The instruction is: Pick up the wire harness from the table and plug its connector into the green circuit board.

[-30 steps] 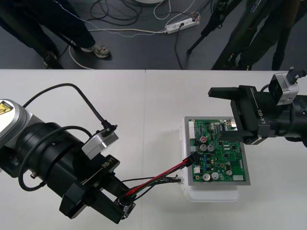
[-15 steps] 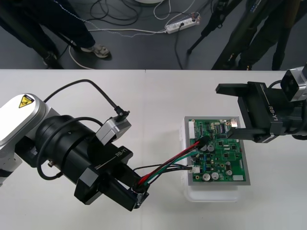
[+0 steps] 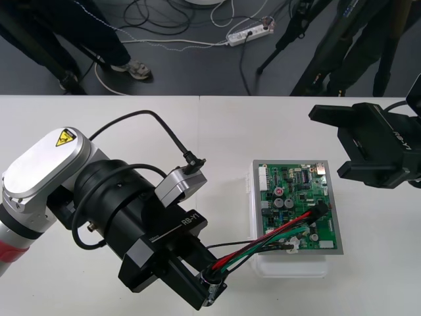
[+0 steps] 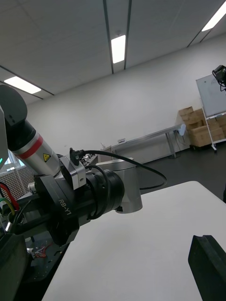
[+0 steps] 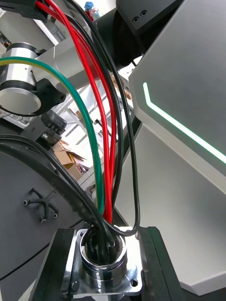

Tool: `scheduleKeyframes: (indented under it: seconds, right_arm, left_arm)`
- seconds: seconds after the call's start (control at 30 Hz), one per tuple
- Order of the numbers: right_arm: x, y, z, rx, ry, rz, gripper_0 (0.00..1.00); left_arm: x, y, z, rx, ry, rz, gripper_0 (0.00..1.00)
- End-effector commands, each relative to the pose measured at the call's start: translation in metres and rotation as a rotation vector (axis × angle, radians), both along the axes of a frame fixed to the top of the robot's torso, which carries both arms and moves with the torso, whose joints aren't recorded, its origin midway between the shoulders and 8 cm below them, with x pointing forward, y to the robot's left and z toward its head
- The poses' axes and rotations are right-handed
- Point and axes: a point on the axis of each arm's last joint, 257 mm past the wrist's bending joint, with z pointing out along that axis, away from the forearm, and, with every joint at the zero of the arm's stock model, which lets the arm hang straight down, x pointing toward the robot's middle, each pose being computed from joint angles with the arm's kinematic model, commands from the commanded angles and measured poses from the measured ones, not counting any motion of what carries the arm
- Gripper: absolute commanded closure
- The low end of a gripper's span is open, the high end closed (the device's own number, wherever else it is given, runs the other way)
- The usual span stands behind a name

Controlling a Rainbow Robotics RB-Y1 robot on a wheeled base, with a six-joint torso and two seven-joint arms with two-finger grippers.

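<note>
The green circuit board [image 3: 297, 197] lies on its white base [image 3: 289, 266] at mid-right of the table. My left gripper [image 3: 206, 295] is shut on the harness's round metal socket [image 3: 213, 286], just in front of and left of the base. In the left wrist view, the flanged socket [image 5: 101, 256] sits between my fingers [image 5: 52, 268]. Red, green and black wires [image 3: 263, 242] rise from it across the board, ending at the black plug [image 3: 317, 212] over the board's right half; I cannot tell if it is seated. My right gripper [image 3: 327, 141] hovers open behind the board's right corner, holding nothing.
A small white tag [image 3: 291, 245] hangs off the wires near the board's front edge. In the right wrist view the left gripper [image 4: 66, 207] stands close, and both of my own right fingers [image 4: 209, 268] show. Bare table stretches left and behind the board.
My left arm has swung right with the socket, dragging the plug from the board's left edge to over its right half. The right gripper has pulled back to the right and away from the board.
</note>
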Motion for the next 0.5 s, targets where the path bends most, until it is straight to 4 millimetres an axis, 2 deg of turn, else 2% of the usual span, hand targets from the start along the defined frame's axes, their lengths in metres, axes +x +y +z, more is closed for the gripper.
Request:
scheduleKeyframes:
  seconds: [0.03,0.5]
  right_arm:
    - [-0.0101,-0.0009,0.0043,-0.026,-0.021,0.030,0.00]
    - [-0.0149,-0.0099,0.0065,0.001,0.010,0.033,0.00]
  left_arm:
    - [0.0009,-0.0152,0.0188,0.011,0.065,-0.001,1.00]
    - [0.0006,-0.0204,0.0271,-0.007,0.089,-0.003,1.00]
